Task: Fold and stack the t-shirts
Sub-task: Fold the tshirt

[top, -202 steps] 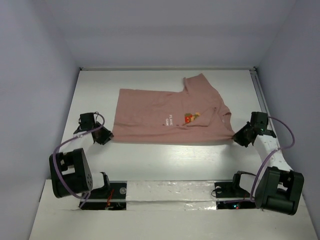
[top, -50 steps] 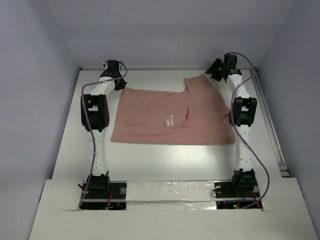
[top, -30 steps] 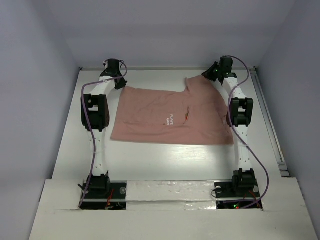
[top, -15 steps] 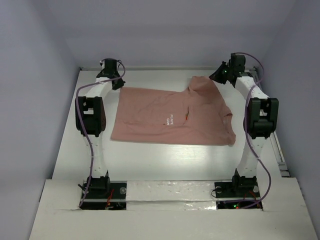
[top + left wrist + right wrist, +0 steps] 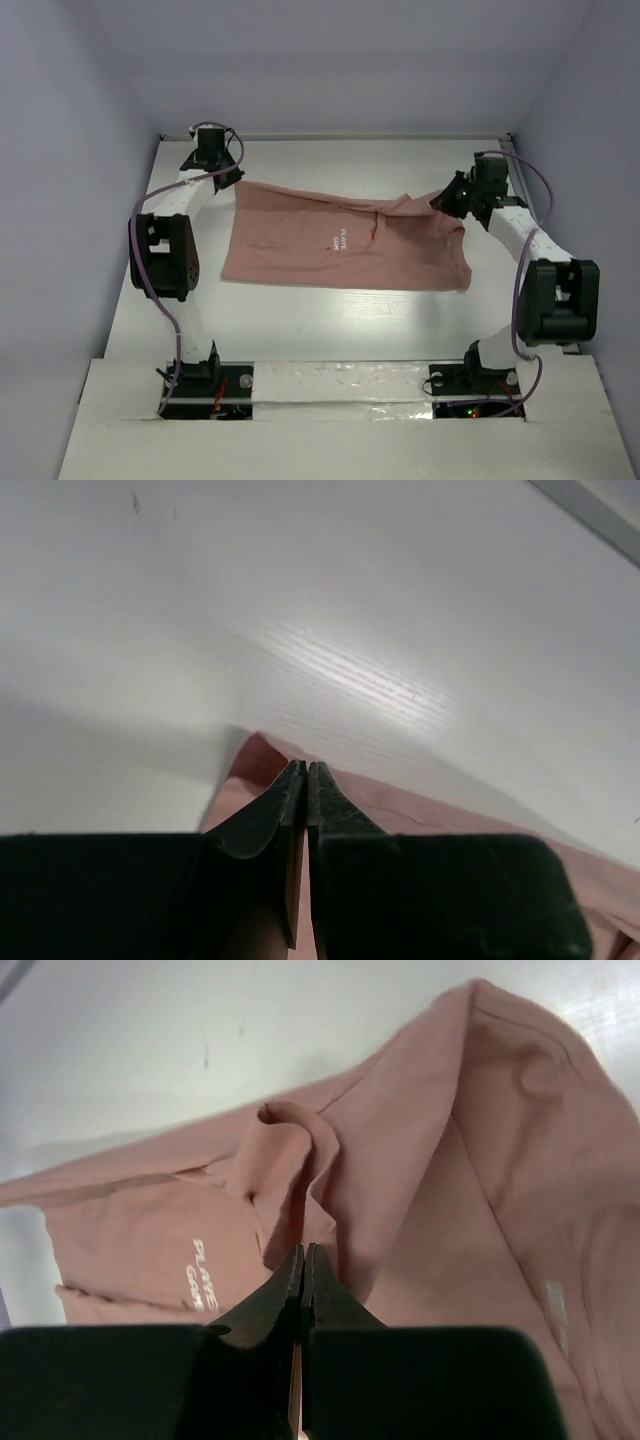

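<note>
The salmon-pink t-shirt (image 5: 340, 255) lies across the middle of the white table, with small white text (image 5: 337, 241) on its chest. My left gripper (image 5: 229, 181) is shut on the shirt's far left corner; in the left wrist view the jaws (image 5: 305, 768) meet over pink cloth (image 5: 420, 815). My right gripper (image 5: 446, 199) is shut on a bunched fold at the shirt's far right part; the right wrist view shows the tips (image 5: 303, 1251) pinching the cloth (image 5: 500, 1160) next to the text (image 5: 203, 1263). The far edge is lifted between the two grippers.
The white table (image 5: 300, 315) is boxed in by pale walls on three sides. A metal rail (image 5: 524, 190) runs along its right edge. The arm bases stand on either side of a foil-covered strip (image 5: 340, 385) at the near edge.
Both grippers went from the shirt's near corners to its far corners. In the last half second the right gripper pulled the far right part toward me and slightly outward; the left shifted slightly left.
</note>
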Motion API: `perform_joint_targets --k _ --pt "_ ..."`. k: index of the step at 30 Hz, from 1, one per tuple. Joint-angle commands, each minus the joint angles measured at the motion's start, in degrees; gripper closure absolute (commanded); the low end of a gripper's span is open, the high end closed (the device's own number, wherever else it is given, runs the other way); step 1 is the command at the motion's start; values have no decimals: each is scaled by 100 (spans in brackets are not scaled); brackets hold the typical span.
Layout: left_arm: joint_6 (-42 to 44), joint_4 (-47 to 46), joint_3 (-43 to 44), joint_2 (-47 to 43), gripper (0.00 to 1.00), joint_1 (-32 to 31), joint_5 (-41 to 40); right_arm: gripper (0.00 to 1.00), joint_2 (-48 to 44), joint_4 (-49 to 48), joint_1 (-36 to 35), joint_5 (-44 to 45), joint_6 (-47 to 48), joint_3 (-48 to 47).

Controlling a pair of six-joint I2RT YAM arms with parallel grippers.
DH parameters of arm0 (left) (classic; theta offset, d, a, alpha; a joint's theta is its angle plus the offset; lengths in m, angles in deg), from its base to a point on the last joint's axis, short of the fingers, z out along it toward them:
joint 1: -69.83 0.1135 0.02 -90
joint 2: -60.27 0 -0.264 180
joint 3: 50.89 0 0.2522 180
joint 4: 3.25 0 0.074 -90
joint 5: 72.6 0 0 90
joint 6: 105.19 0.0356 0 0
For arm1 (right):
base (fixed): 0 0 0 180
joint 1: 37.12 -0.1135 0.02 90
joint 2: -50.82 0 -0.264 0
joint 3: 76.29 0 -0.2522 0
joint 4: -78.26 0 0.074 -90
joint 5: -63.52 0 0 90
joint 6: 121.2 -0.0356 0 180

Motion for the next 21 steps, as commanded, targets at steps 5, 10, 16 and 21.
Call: perform_joint_targets --k 5,10,16,21 --pt "84 -342 -957 -745 100 -18 -86 100 -1466 15 37 462 -11 1310" --pt "136 -307 -1203 -955 100 34 -42 100 -2239 559 37 779 42 1646" --pt "92 -378 -1827 -1211 100 34 2 100 -2812 1201 37 964 -379 2515" --pt "23 -360 -2363 -1211 100 87 -121 91 -2768 1404 37 762 -802 3096"
